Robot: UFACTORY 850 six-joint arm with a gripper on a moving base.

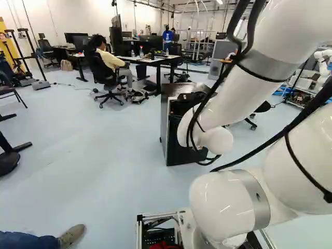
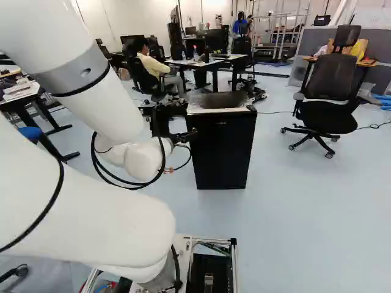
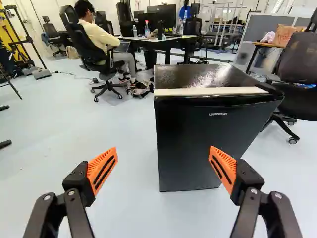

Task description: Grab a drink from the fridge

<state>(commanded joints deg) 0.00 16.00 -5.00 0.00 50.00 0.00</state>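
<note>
The fridge (image 3: 198, 77), its door (image 3: 203, 139) shut, stands upright on the floor (image 3: 119, 208), well in from the floor's far edge, ahead and to the right of the empty gripper (image 3: 163, 149), fingers spread wide.

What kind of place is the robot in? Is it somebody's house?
Probably not a house: it looks like a robotics lab with office desks. Another robot shows at the right edge of the left base view, monitors stand beyond, and there is an office chair on wheels.
</note>
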